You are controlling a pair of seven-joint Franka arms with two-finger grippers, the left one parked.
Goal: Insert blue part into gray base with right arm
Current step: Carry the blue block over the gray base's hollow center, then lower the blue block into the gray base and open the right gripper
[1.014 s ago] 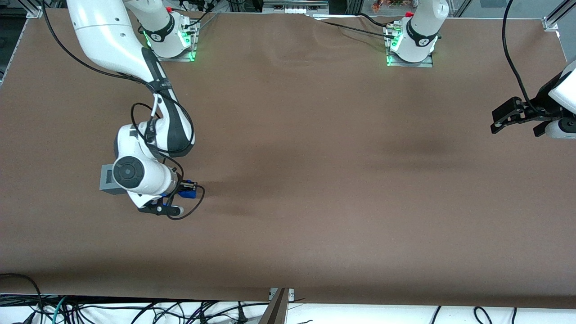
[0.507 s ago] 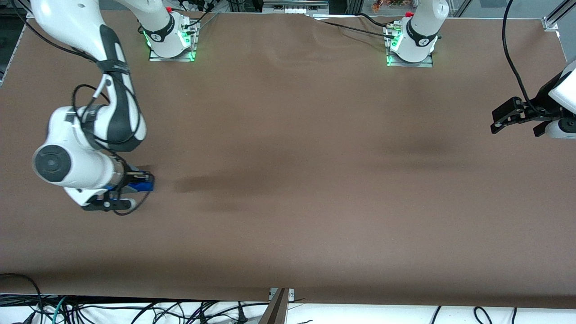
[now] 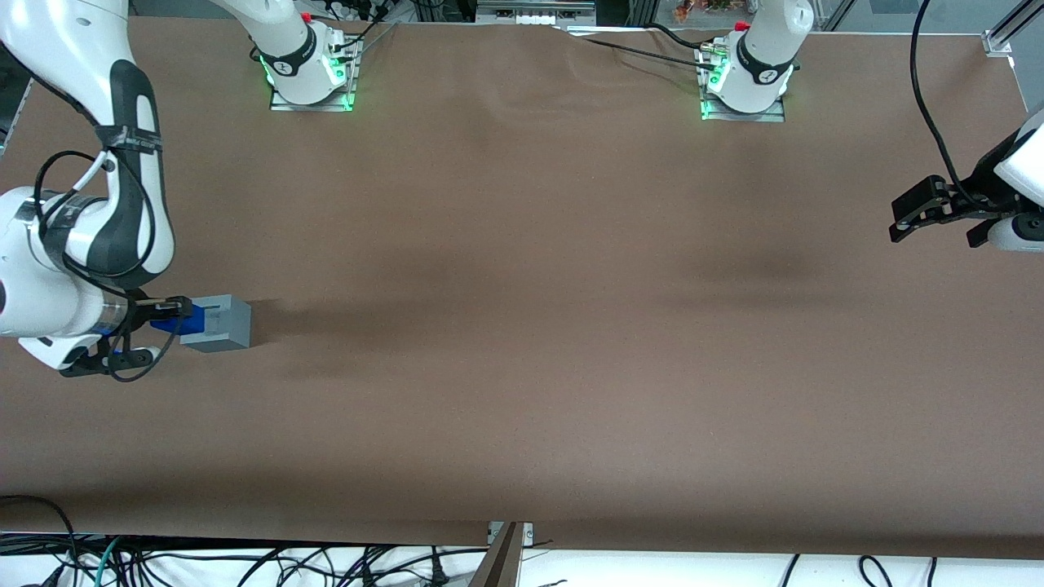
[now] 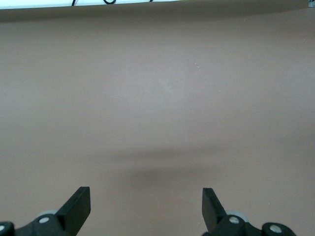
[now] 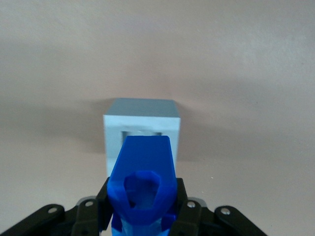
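The gray base (image 3: 218,324) stands on the brown table near the working arm's end, its square socket facing up. In the right wrist view the gray base (image 5: 142,129) sits just ahead of the held part. My right gripper (image 3: 170,315) is shut on the blue part (image 3: 176,323) and holds it up above the base. In the right wrist view the blue part (image 5: 142,189) fills the space between the black fingers (image 5: 189,214) and overlaps the base's near rim. The right arm (image 3: 73,277) hangs over that end of the table.
The brown table cover (image 3: 522,367) spreads wide toward the parked arm's end. Two arm mounts with green lights (image 3: 310,77) stand along the edge farthest from the front camera. Cables (image 3: 245,562) lie below the table's nearest edge.
The right arm has swept sideways toward its own end of the table with the blue part held. The gray base, covered by the arm before, now shows beside the gripper.
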